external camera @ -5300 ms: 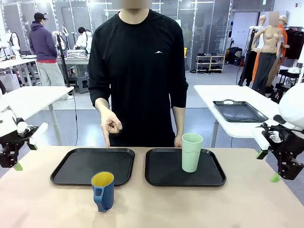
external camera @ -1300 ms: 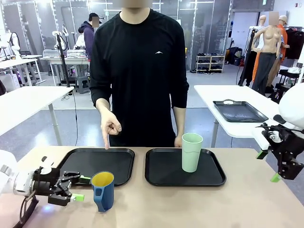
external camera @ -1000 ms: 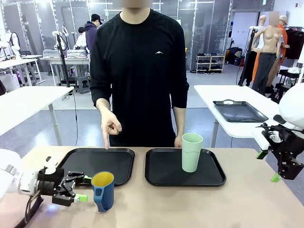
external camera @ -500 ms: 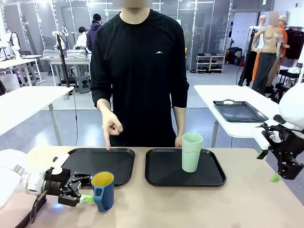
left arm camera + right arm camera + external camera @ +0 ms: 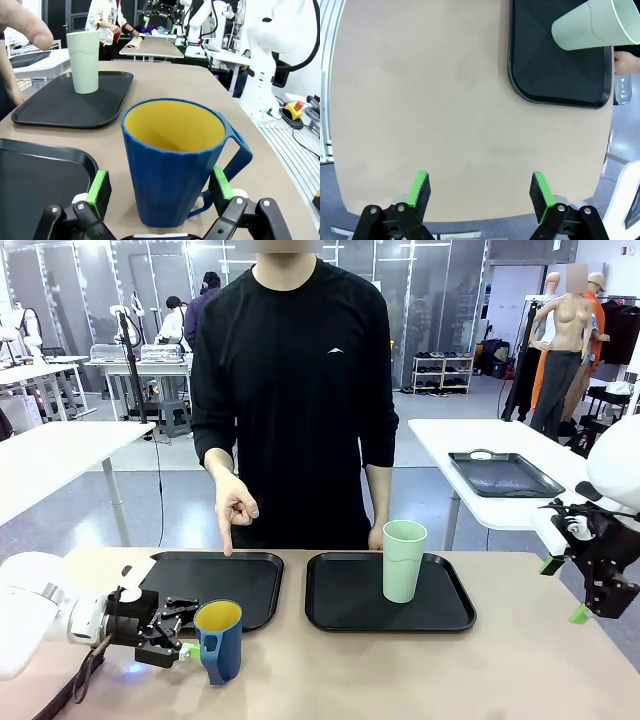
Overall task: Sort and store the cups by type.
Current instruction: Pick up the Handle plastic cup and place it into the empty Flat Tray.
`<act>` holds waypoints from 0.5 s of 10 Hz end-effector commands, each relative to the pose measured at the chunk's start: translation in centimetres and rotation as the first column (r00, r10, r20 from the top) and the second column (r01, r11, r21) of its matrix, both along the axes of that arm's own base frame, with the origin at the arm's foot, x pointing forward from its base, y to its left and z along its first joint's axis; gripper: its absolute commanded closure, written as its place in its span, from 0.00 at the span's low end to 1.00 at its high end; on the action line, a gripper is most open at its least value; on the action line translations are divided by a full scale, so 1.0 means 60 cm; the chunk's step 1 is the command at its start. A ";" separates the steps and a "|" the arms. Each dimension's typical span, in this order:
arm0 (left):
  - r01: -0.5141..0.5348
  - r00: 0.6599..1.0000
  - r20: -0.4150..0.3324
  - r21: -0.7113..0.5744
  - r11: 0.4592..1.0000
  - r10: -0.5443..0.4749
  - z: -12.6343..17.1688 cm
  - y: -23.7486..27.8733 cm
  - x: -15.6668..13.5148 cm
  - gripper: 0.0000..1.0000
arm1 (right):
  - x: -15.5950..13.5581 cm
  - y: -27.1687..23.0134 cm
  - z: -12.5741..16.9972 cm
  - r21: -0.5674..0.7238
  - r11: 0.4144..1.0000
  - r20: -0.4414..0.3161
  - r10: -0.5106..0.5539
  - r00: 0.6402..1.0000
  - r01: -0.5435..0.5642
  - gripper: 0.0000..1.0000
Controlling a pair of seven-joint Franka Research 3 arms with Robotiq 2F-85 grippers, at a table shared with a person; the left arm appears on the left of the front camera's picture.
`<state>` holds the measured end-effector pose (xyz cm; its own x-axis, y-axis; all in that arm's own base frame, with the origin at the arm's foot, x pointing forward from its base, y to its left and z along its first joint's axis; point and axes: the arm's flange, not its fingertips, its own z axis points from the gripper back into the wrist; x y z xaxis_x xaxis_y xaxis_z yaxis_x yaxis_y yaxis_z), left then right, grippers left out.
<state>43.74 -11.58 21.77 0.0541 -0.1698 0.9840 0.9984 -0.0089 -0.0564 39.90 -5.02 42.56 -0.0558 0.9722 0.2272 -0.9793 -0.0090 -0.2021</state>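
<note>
The dark blue mug with a yellow inside stands on the table just in front of the left black tray. My left gripper is open at table height. Its green pads flank the mug, whose handle points to the right in the wrist view. The pale mint-green tumbler stands upright near the middle of the right tray; it also shows as the tumbler and the tumbler. My right gripper hangs open above the table's right edge, gripper holding nothing.
The person stands at the far side. One hand points down at the back edge of the left tray, and the other hand rests behind the right tray. A fingertip shows at top left. Bare tabletop lies under my right gripper.
My left arm came in from the left and slid toward the blue mug, so its open fingers now sit on either side of it. The right arm and tumbler stayed still.
</note>
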 end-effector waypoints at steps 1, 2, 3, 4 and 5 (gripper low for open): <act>-0.005 0.999 0.035 -0.037 0.999 0.006 -0.030 -0.015 0.001 0.00 | 0.003 0.000 -0.001 -0.010 1.000 0.003 -0.010 1.000 0.010 0.00; 0.011 0.999 0.030 -0.042 0.999 -0.010 -0.031 -0.020 0.003 0.00 | 0.003 0.000 -0.001 -0.010 1.000 0.003 -0.010 1.000 0.010 0.00; 0.032 0.999 0.031 -0.040 0.999 -0.031 -0.032 -0.025 0.002 0.00 | 0.003 0.000 -0.001 -0.010 1.000 0.003 -0.010 1.000 0.010 0.00; 0.040 0.999 0.025 -0.054 0.998 -0.039 -0.032 -0.030 0.000 0.00 | 0.003 0.000 -0.001 -0.010 1.000 0.003 -0.010 1.000 0.010 0.00; 0.058 0.998 0.021 -0.071 0.996 -0.057 -0.032 -0.035 -0.001 0.00 | 0.003 0.000 -0.001 -0.010 1.000 0.003 -0.010 1.000 0.010 0.00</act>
